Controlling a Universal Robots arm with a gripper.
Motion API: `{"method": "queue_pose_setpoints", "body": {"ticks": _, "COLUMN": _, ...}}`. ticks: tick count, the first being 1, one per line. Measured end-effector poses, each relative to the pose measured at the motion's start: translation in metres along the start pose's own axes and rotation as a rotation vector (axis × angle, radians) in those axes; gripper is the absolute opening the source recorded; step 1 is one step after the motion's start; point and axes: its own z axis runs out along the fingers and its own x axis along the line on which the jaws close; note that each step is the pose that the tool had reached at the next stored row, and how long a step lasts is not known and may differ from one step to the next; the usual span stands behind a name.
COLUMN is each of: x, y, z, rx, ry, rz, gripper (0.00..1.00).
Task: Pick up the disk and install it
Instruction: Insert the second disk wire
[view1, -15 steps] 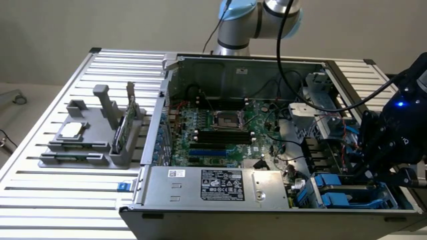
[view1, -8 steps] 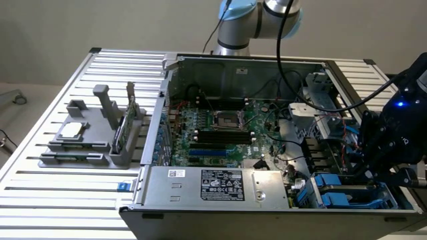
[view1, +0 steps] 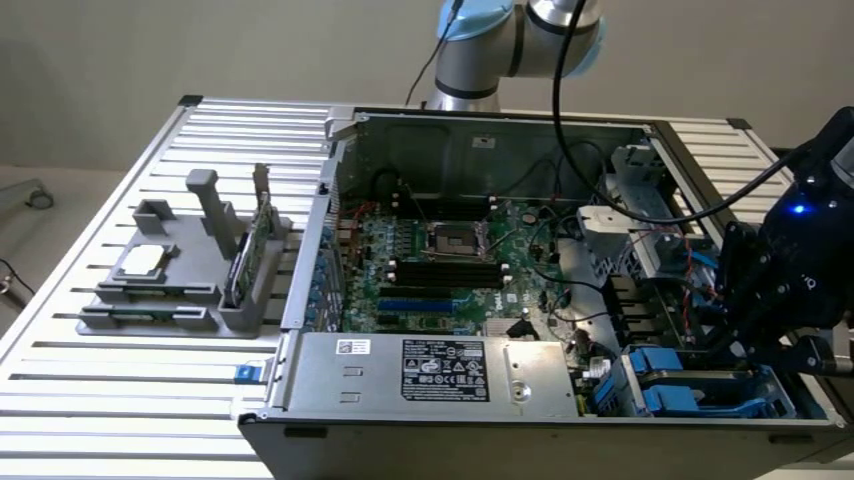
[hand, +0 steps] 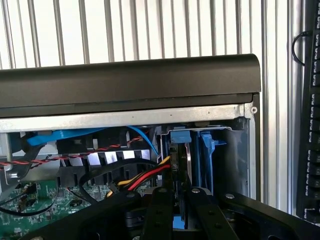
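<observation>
Slatted metal table (view1: 107, 400); disk (hand: 181, 137) edge-on in gripper (hand: 179, 194), silver edge, blue carrier.

The disk (hand: 186, 158) is blue plastic and silver metal; the tool (hand: 180, 200) is matt black.

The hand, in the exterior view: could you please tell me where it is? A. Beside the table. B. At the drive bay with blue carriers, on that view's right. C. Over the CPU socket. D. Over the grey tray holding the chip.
B: the hand hangs at the corner of the case on the exterior view's right, just above the blue carriers, well away from the grey tray.
</observation>
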Motion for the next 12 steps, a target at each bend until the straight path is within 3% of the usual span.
{"method": "queue_pose_setpoints", "body": {"ticks": 9, "x": 0.0001, "y": 0.0002, "z": 0.0006, "rx": -0.0005, "ry": 0.0011, "rz": 0.0, "gripper": 0.18}}
{"method": "queue_pose_setpoints", "body": {"ticks": 12, "x": 0.0001, "y": 0.0002, "z": 0.0005, "rx": -0.0002, "ry": 0.001, "rz": 0.0, "gripper": 0.36}}
